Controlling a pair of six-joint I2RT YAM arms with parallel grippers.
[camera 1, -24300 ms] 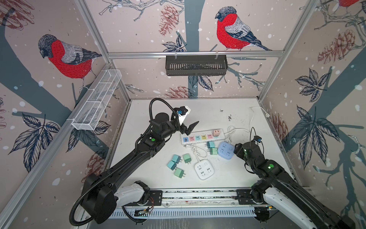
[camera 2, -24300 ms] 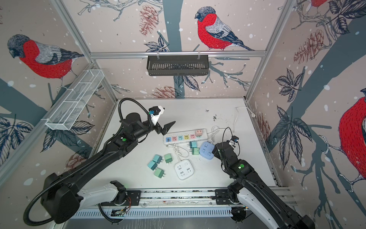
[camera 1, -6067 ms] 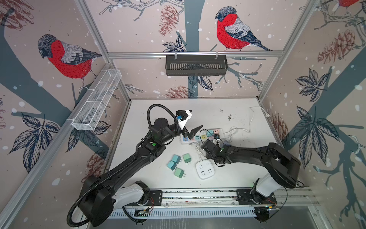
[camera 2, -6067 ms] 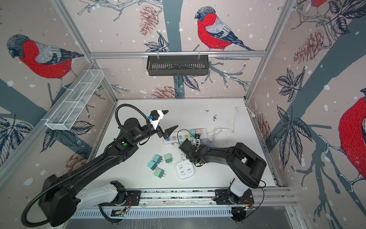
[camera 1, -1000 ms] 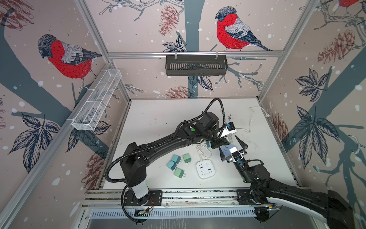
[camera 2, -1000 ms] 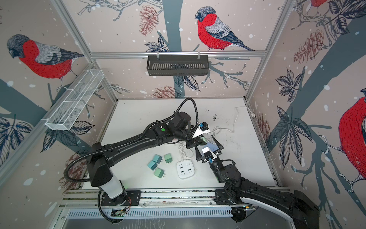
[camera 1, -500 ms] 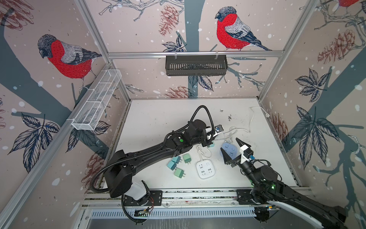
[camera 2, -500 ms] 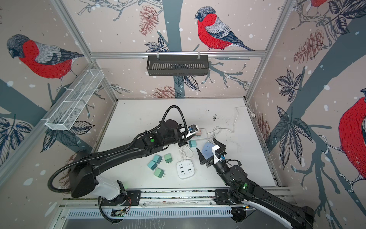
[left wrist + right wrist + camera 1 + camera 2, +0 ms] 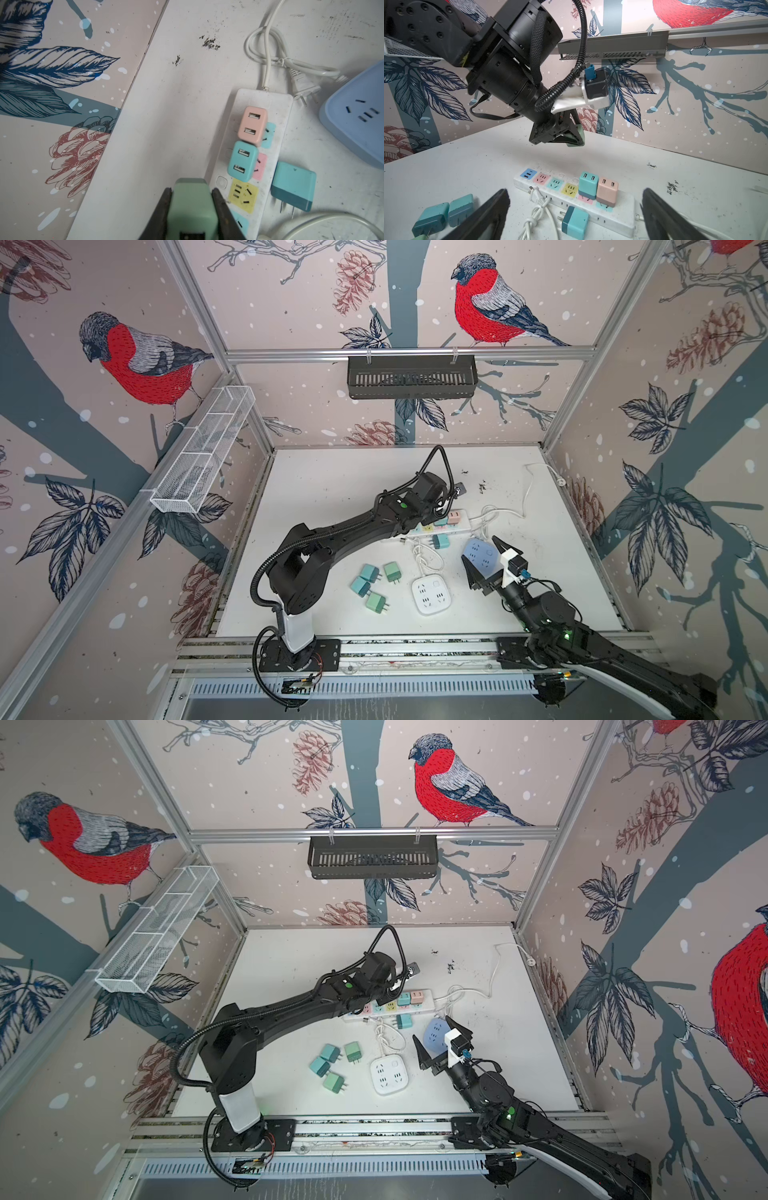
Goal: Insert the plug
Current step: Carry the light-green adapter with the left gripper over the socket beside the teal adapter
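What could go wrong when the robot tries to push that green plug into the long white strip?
The green plug, pinched in the left fingers, hangs beside the strip, not over a hole, so it might miss the slots. The blue plug stands right next to the free yellow socket; the fingers could bump it. The right fingers are open and hold nothing, so the strip might slide when pushed.
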